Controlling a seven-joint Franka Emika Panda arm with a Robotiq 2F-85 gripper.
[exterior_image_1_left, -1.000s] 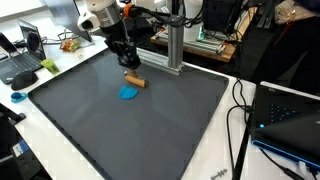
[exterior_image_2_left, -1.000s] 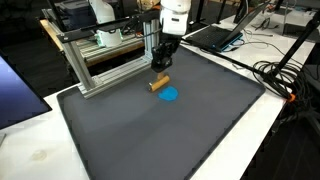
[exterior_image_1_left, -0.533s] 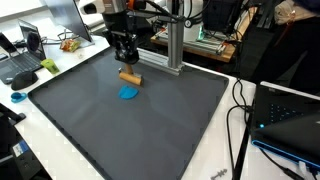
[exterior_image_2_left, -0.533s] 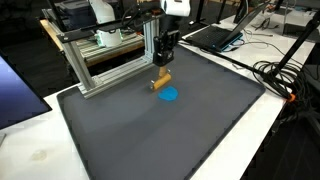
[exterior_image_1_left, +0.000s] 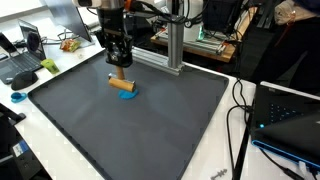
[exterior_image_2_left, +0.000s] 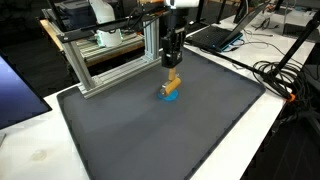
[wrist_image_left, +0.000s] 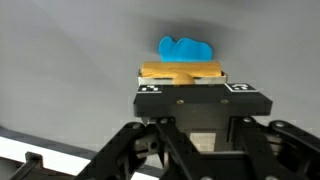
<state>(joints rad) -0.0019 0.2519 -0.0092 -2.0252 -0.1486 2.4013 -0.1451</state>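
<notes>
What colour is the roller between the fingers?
The roller is wooden tan; wrist view shows it best.

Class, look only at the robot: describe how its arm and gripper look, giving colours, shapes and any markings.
The gripper is black and blocky. In the wrist view its body carries two small black-and-white square markers at the front corners, with jointed black linkages behind. What shows of the arm above it is white and rounded.

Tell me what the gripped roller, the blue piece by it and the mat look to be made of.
Roller: likely unfinished wood, tan and dull. Blue piece: probably plastic or foam, evenly saturated colour; too blurred to settle. Mat: dark grey, matte, perhaps rubber or fabric.
</notes>
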